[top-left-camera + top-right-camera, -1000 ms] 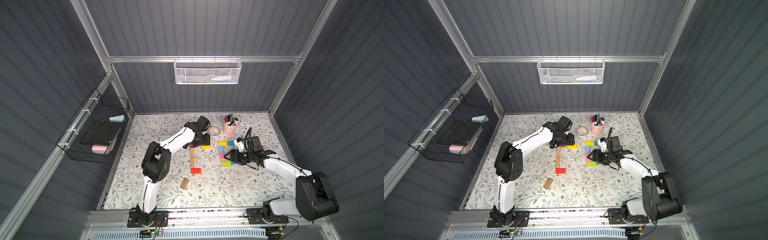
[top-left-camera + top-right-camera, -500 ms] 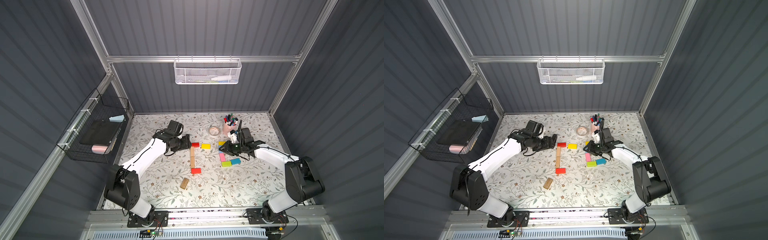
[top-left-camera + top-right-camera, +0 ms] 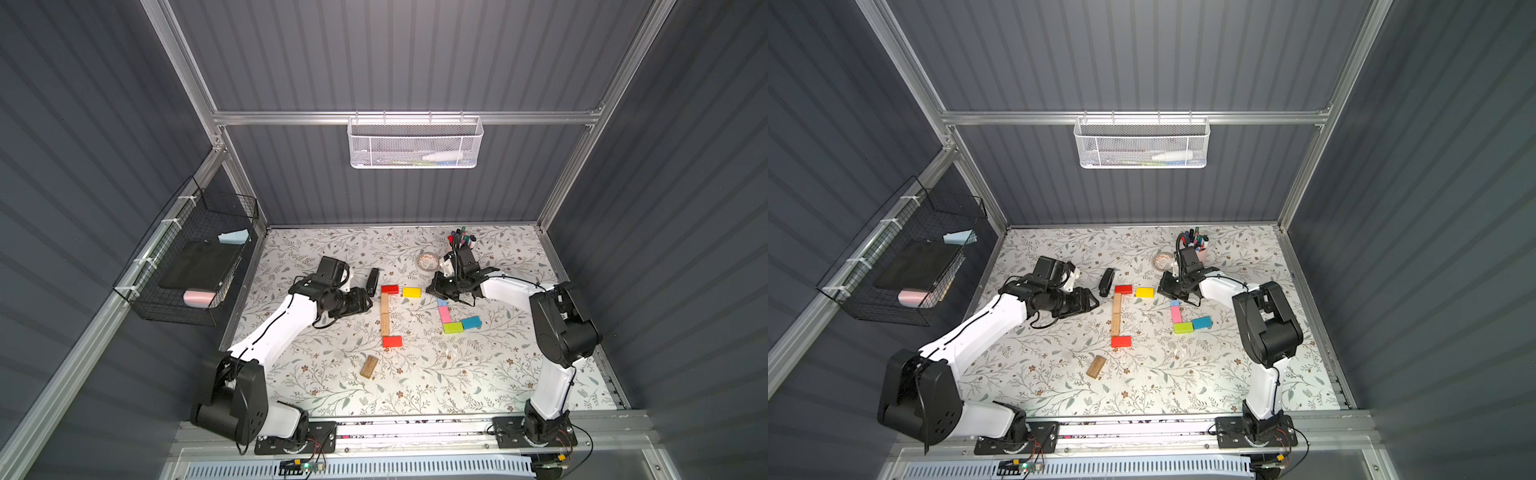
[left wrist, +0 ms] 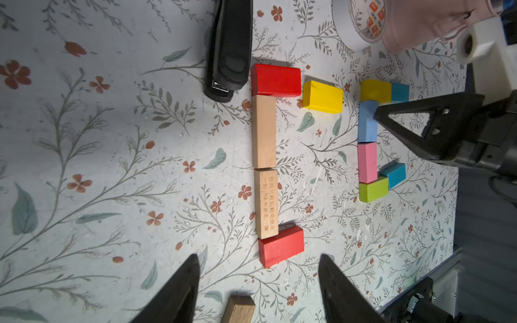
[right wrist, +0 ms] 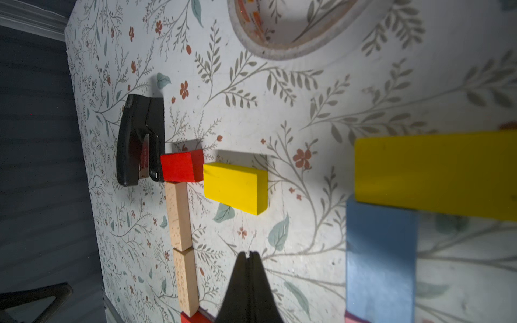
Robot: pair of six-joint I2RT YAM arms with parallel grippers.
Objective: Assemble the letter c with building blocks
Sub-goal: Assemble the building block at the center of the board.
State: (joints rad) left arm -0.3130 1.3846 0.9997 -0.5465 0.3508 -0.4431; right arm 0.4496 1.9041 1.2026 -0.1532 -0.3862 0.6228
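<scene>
The right tool (image 5: 248, 254) is clenched on nothing; the left tool (image 4: 258, 256) is wide and empty. Only wrist views show the right yellow block (image 4: 375, 91), hidden from above

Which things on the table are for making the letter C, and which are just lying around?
For the C: red blocks, yellow blocks, plain wooden blocks, light blue block, pink block, green block, teal blocks.

Just lying around: black stapler, tape roll, pink cup of pens.
</scene>
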